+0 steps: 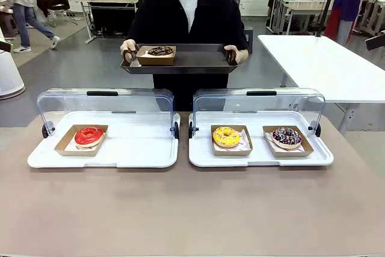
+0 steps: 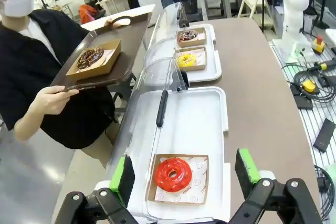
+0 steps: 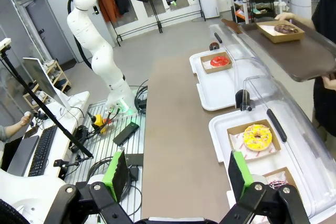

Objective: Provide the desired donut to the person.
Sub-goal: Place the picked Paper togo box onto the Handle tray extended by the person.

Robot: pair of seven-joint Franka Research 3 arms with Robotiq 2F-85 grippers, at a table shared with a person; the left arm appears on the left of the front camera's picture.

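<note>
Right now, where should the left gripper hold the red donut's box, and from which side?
Pinch the cardboard box by its near wall, not the red donut. Come from above on the robot's side: the clear lid stands raised along the far edge of the white tray, leaving that rim free.

We see, on the table (image 1: 180,209), left tray (image 1: 139,144) with donut one (image 1: 89,136) at its left end, right tray (image 1: 258,159) with donut two (image 1: 226,136) beside donut three (image 1: 287,137). Behind, person (image 1: 212,19) holds third tray (image 1: 200,59), donut four (image 1: 160,51) on its left.
</note>
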